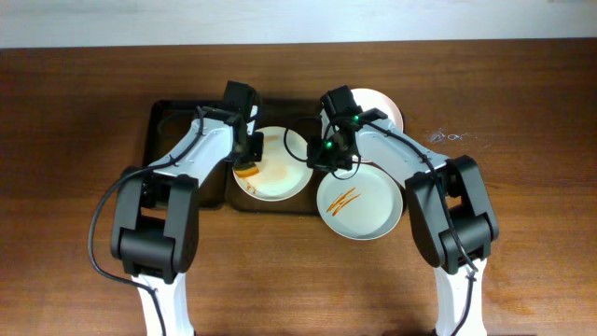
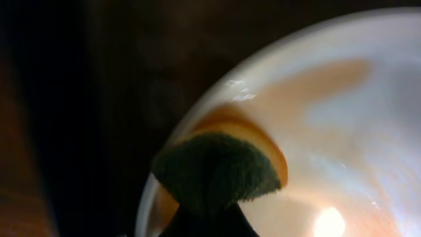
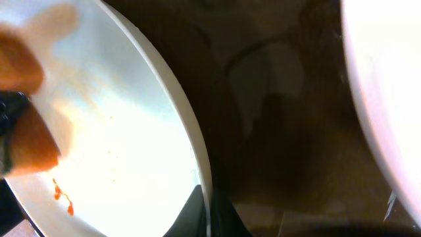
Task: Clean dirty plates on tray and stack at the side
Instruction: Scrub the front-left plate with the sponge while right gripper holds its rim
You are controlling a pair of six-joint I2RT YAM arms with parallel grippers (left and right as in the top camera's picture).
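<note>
- Tray (image 1: 187, 121): dark brown, lying on the wooden counter (image 1: 75, 112).
- Smeared plate (image 1: 280, 177): on the tray's right half, filmed with orange sauce.
- Left end effector (image 1: 248, 159): over the tray, pinching a sponge (image 1: 245, 172) pressed onto that plate's left rim.
- Right end effector (image 1: 325, 159): at the tray's right edge, clamped on the smeared plate's rim.
- Streaked plate (image 1: 368, 210): just beside the tray's near right corner.
- White plate (image 1: 384, 105): by the tray's far right corner, partly hidden.

The right arm (image 1: 396, 151) hides part of the far plate (image 1: 390, 105). Up close, the middle plate (image 2: 342, 131) is blurry and cut off.
</note>
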